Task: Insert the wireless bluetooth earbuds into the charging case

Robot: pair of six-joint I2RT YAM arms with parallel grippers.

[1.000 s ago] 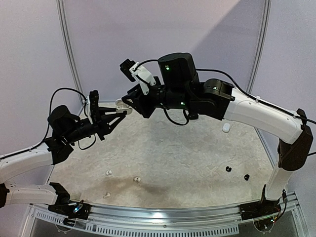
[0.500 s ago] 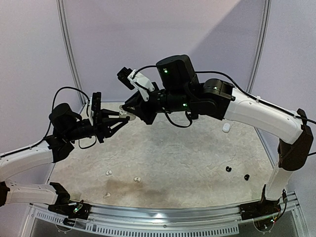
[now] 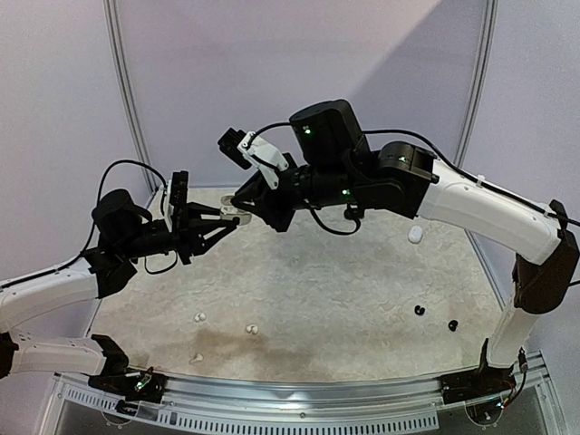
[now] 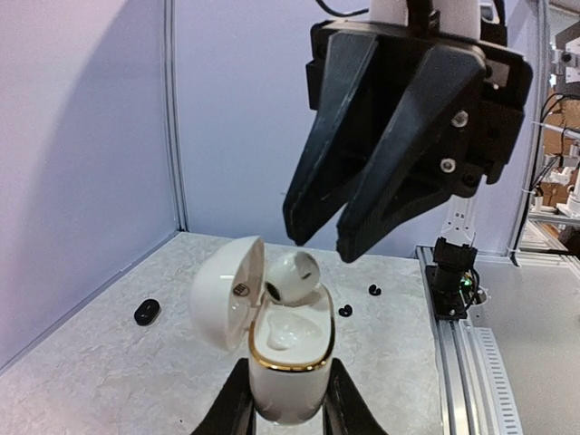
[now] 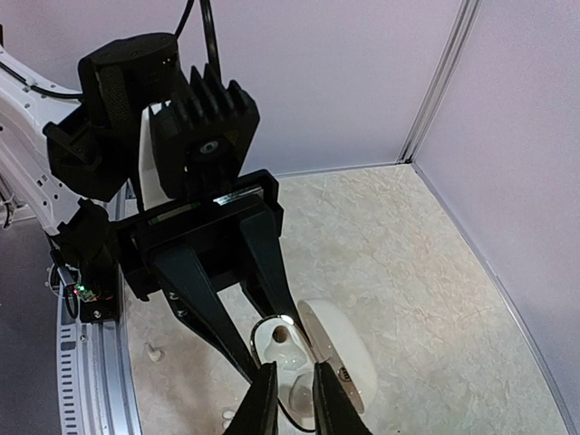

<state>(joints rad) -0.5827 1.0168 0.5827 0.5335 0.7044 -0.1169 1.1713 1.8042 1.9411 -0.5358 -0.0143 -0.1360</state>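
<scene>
My left gripper (image 4: 288,399) is shut on a white charging case (image 4: 285,362) with a gold rim, held upright in the air with its lid open to the left. One white earbud (image 4: 292,275) rests tilted on the case's far pocket and sticks up above the rim. Just above it hangs my right gripper (image 4: 322,246), its jaws a narrow gap apart with nothing between them. From the right wrist, that gripper (image 5: 296,399) looks down into the case (image 5: 281,340). White earbuds (image 3: 198,317) and black earbuds (image 3: 419,310) lie on the table.
Another white case (image 3: 415,234) lies at the table's back right. A black case (image 4: 147,311) lies near the back wall. Both arms meet above the back left of the mat (image 3: 344,290), and walls close it in at the back and sides.
The right gripper's jaws have narrowed over the case. The left gripper with the case has shifted slightly towards the right gripper.
</scene>
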